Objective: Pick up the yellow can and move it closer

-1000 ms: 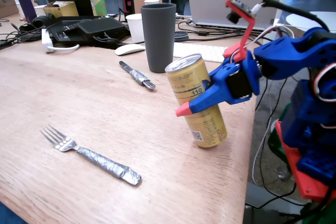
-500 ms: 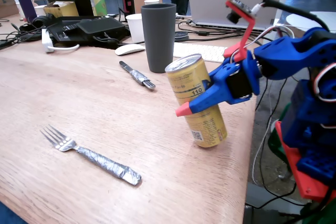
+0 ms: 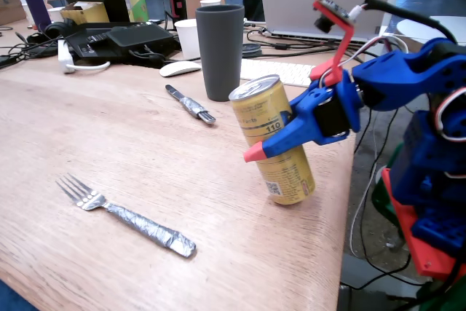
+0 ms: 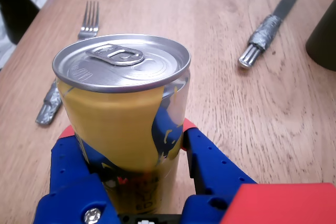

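Yellow can [image 4: 123, 108] fills wrist view, clamped betw. gripper [image 4: 131, 161] fingers at mid-body. Fixed view: can [image 3: 273, 140] tilted, base on or just above table [image 3: 109, 143] near right edge; cannot tell which. Grey cup [image 3: 220, 50] behind can. Knife [image 3: 191, 104] left of can, fork [image 3: 127, 214] further left-front.

Glossy metal yellow can [image 4: 123, 108] with brushed silver lid; matt plastic gripper [image 3: 271, 143]; foil-wrapped fork [image 3: 131, 218] at 8 o'clock; matt grainy wood table [image 3: 109, 136].
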`<state>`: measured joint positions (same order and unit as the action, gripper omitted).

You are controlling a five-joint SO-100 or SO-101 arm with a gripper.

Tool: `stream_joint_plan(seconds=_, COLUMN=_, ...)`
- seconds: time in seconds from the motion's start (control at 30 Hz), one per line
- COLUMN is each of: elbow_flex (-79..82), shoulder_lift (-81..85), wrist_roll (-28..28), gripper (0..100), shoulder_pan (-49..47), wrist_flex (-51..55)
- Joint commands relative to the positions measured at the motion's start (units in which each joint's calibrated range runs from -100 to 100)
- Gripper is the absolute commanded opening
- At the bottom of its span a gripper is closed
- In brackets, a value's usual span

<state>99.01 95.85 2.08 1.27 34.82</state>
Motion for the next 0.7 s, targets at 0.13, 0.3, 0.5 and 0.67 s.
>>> stream_joint_plan(seconds=0.13, elbow_flex=0.61, shoulder_lift=1.75, wrist_roll=0.24, gripper=18, shoulder_pan=0.09, wrist_flex=-0.18)
stream_joint_plan(seconds=0.3, elbow_flex=0.61, shoulder_lift=1.75, wrist_roll=0.0, gripper=18, shoulder_pan=0.09, wrist_flex=-0.18)
stream_joint_plan(seconds=0.5, elbow_flex=0.61, shoulder_lift=1.75, wrist_roll=-0.24, gripper=18, shoulder_pan=0.09, wrist_flex=-0.18)
stream_joint_plan(seconds=0.67, elbow_flex=0.61, shoulder_lift=1.75, wrist_roll=-0.24, gripper=18, shoulder_pan=0.09, wrist_flex=-0.18)
